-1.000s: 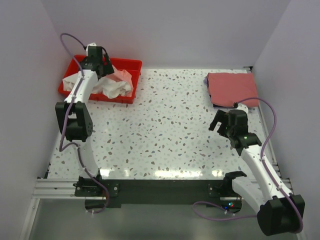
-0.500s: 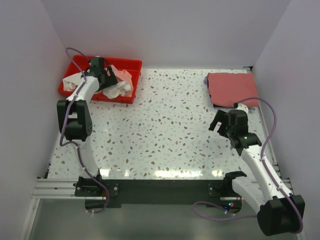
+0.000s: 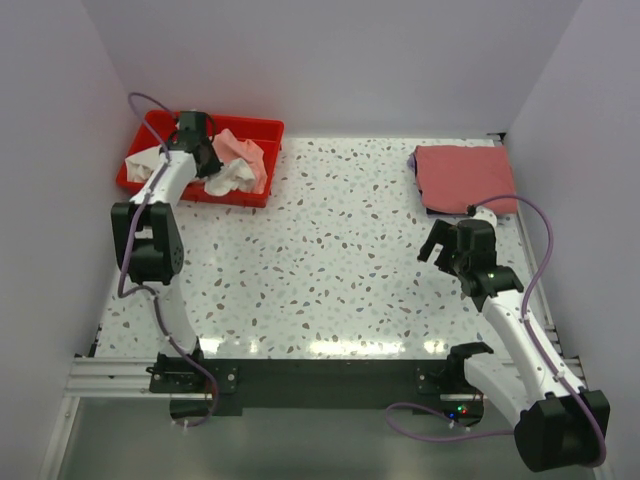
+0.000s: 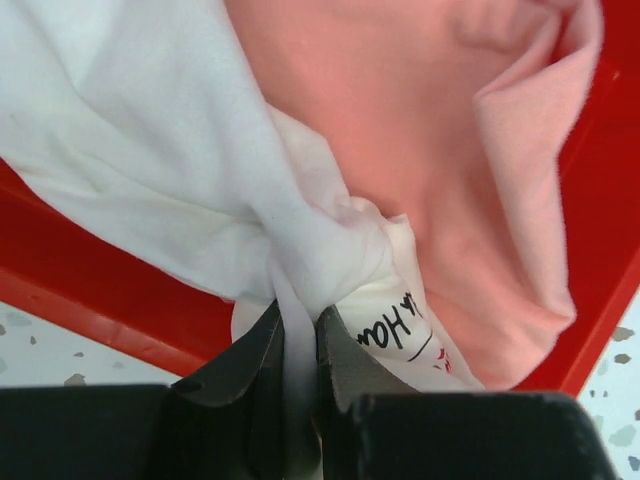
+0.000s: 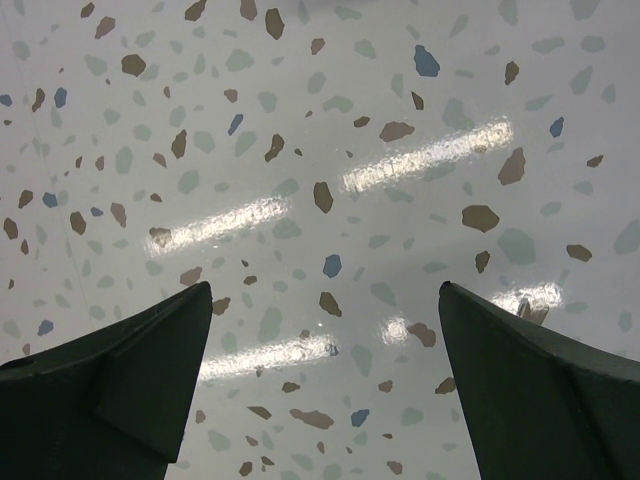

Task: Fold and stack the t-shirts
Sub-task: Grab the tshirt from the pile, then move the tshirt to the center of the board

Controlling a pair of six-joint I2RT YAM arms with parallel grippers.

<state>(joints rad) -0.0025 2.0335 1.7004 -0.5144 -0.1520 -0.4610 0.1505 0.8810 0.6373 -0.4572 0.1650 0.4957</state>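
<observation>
Pinching a narrow fold of the white tee (image 4: 130,150), your left gripper (image 4: 297,335) has its jaws drawn almost together, with cloth bunched between them and a printed label showing just beside the grip. The wrist view shows only white cloth in the jaws. The pink tee (image 4: 400,130) lies against that fold on its right, touching it but apparently not caught.

Both tees sit crumpled in the tray (image 3: 262,127) at the far left corner of the table (image 3: 330,250). The white tee spreads away from the jaws toward the tray's left end. The pink tee is heaped toward the right end, between the grip and the open table.

The coming move turns on that relation. The clear floor for folding lies to the right of the tray and nearer to you, so the white tee must probably rise over the tray wall and pass the pink tee. Judge the lift as mostly upward first, or the pink tee may be dragged along.

The left arm is the nearer one by far. Your right gripper (image 5: 320,330) hangs with its jaws spread wide and holds nothing. It is over bare table on the right side, well apart from the tray. The red tee (image 3: 465,177) lies folded flat at the far right corner, just beyond that gripper, and looks to be the place for the stack.
</observation>
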